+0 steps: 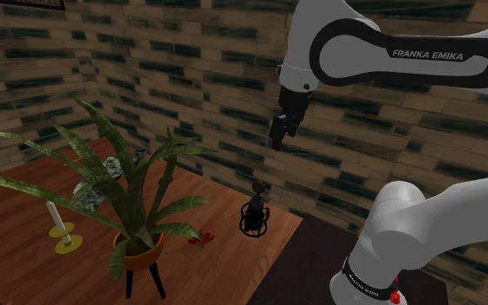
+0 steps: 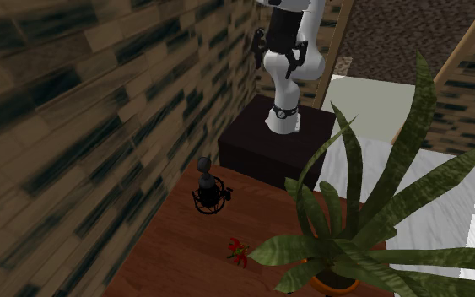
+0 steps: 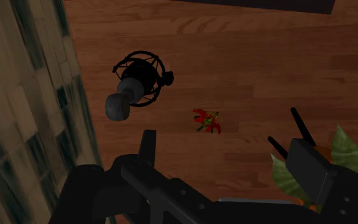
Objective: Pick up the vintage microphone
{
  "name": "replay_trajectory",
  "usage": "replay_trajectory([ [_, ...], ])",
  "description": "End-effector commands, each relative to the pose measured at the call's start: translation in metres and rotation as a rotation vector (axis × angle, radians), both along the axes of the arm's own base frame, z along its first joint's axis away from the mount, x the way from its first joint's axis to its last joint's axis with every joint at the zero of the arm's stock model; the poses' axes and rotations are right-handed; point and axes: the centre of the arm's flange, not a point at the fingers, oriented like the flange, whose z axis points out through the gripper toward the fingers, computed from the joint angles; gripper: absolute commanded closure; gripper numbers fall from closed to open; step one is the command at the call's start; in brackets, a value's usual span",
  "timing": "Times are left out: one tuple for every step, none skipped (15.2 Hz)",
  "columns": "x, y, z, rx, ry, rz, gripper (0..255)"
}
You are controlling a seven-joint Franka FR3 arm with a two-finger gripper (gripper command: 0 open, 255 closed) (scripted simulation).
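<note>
**Pincer open above an upright microphone**
The wooden tabletop [image 1: 224,269] carries a big potted plant [image 1: 133,186]. The pincer [image 1: 277,136] hangs well above it, fingers spread and empty. The microphone [image 1: 254,217] stands near the tabletop's corner by the brick wall [image 1: 190,69], with a small red object [image 3: 206,121] close by. Its long axis runs upright, rounded head on top, body ringed by a wire cradle. It is probably rigid, light and top-heavy, with a delicate cradle, so gripping the solid body looks safest.

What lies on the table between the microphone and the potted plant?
A small red object lies on the wooden table between the black microphone and the plant's orange pot; the shoulder view shows it plainly.
</note>
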Motion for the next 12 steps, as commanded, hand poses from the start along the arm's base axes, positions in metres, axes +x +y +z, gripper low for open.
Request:
replay_trajectory([
  [0.0, 0.0, 0.0, 0.0, 0.0, 0.0, 0],
  [0.006, -0.007, -0.01, 0.0, 0.008, 0.01, 0],
  [0.013, -0.014, -0.02, -0.001, 0.015, 0.019, 0],
  [0.019, -0.021, -0.029, -0.001, 0.023, 0.029, 0],
  [0.026, -0.028, -0.039, -0.001, 0.03, 0.038, 0],
  [0.032, -0.034, -0.049, -0.001, 0.038, 0.048, 0],
  [0.038, -0.041, -0.059, -0.002, 0.046, 0.057, 0],
  [0.045, -0.048, -0.069, -0.002, 0.053, 0.067, 0],
  [0.051, -0.054, -0.079, -0.002, 0.061, 0.076, 0],
  [0.057, -0.061, -0.09, -0.002, 0.068, 0.086, 0],
  [0.064, -0.067, -0.1, -0.003, 0.076, 0.095, 0],
  [0.07, -0.074, -0.11, -0.003, 0.084, 0.105, 0],
])
